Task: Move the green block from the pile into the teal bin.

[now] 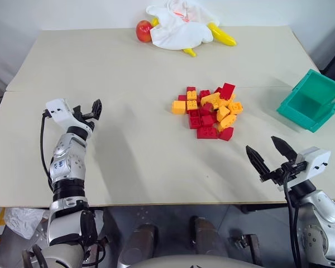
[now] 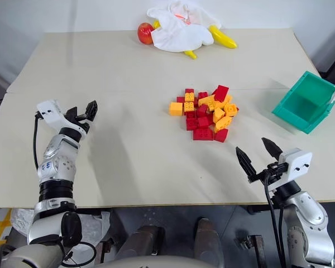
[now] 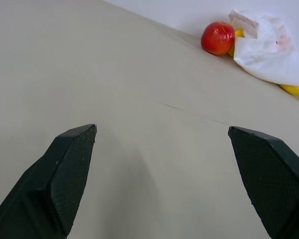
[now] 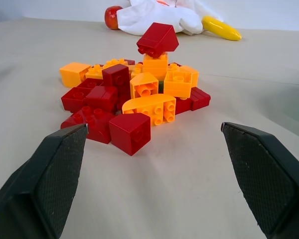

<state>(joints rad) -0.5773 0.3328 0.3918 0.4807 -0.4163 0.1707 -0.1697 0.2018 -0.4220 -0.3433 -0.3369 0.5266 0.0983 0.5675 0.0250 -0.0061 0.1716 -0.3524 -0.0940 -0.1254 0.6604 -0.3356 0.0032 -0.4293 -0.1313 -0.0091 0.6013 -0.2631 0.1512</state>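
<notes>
The beige table [image 1: 128, 84] carries all items; positions below are given relative to the pile [image 1: 208, 111] of red and orange-yellow studded bricks, which lies slightly right of the table's centre. A white cloth [image 1: 176, 25] lies at the far edge beyond the pile, with a red apple [image 1: 143, 30] touching its left side and a yellow banana [image 1: 222, 36] at its right. The teal bin [image 1: 311, 100] stands right of the pile, well apart, tilted, its interior showing no brick. The left gripper [image 1: 92, 111] hovers far left of the pile, jaws spread, holding nothing. The right gripper [image 1: 269, 153] hovers near-right of the pile, jaws spread wide, holding nothing. A bit of the green block shows in the pile, between the orange-yellow bricks.
</notes>
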